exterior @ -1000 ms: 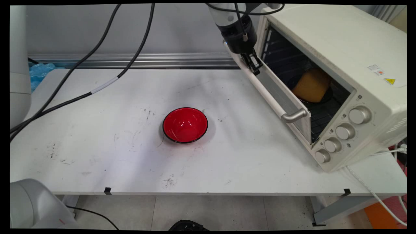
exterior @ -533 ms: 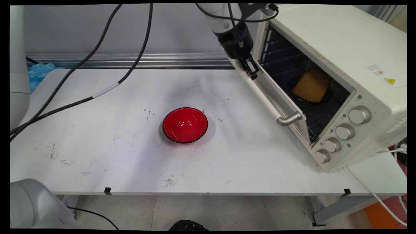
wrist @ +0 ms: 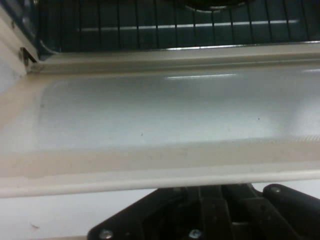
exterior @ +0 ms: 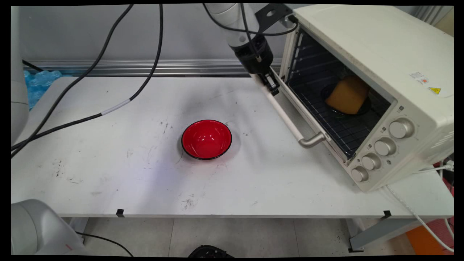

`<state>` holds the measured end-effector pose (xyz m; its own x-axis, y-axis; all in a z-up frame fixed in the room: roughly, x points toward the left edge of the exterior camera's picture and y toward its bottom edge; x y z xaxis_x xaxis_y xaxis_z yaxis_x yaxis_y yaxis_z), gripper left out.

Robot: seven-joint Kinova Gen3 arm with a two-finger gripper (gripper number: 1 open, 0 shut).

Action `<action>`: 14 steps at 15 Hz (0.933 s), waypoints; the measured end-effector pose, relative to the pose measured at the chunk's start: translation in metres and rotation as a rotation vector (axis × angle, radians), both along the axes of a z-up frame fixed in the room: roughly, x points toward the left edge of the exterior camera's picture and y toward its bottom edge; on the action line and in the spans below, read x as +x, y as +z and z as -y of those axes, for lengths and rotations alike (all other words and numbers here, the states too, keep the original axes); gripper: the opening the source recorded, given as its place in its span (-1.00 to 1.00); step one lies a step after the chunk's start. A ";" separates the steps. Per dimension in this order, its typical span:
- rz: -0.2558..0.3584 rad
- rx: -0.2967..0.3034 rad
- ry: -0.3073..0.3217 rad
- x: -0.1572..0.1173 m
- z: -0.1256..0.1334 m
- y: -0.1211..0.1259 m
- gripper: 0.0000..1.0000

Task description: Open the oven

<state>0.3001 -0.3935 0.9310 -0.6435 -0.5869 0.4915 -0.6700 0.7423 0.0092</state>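
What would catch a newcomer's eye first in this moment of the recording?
The toaster oven on the table's right side, its door swung partway down, with the gripper at the far end of the door's handle bar. Inside, a yellow-orange block sits on a dark plate on the wire rack. A red bowl stands alone mid-table.
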 end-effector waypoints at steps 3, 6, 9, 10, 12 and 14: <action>-0.001 0.005 0.002 0.008 -0.006 -0.010 -1.00; 0.000 0.007 0.003 0.015 -0.012 -0.020 -1.00; -0.002 0.010 0.008 0.020 -0.018 -0.030 -1.00; -0.003 0.011 0.010 0.022 -0.020 -0.033 -1.00; -0.005 0.011 0.015 0.025 -0.023 -0.039 -1.00; -0.008 0.009 0.020 0.029 -0.025 -0.045 -1.00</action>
